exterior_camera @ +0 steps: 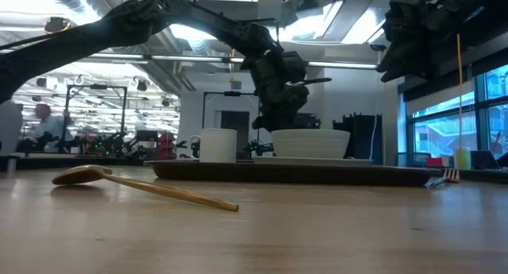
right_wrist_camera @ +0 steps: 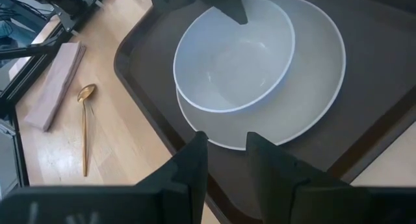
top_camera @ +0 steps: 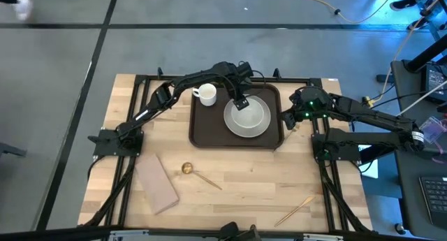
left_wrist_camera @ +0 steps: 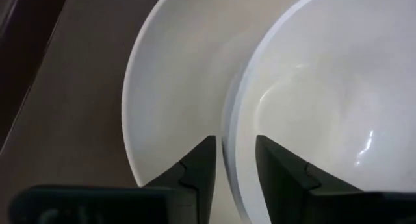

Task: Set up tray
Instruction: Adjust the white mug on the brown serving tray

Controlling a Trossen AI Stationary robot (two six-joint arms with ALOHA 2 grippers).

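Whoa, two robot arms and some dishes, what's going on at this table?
The robot is laying out a meal tray. The left gripper has its fingers either side of the rim of a white bowl, which sits on a plate on the brown tray, next to a white cup. The right gripper waits at the tray's edge. A gold spoon, a fork and a napkin lie on the table.
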